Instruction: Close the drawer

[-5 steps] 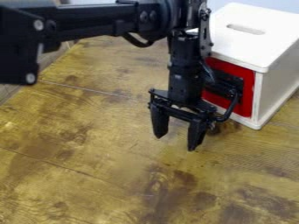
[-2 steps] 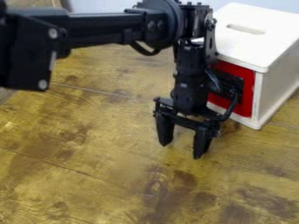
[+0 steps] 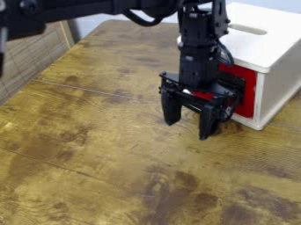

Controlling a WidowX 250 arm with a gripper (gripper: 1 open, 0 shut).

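Worn wooden table [image 3: 83, 167] bears a white cabinet [image 3: 268, 39]; drawer [image 3: 241, 86] sits behind the gripper [image 3: 191, 119], fingers spread wide, holding nothing.

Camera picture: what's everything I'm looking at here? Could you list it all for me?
cabinet: one, white box with a slot in its top, at the right edge of the table.
drawer: one, red front with black panel, in the cabinet's lower front, partly hidden behind the hand; handle hard to tell apart from it.
table: one, worn brown and yellowish wood, fills most of the view.
arm: one, black, comes in from the top left.
hand: one, black, two fingers pointing down, open and empty, in front of the drawer.
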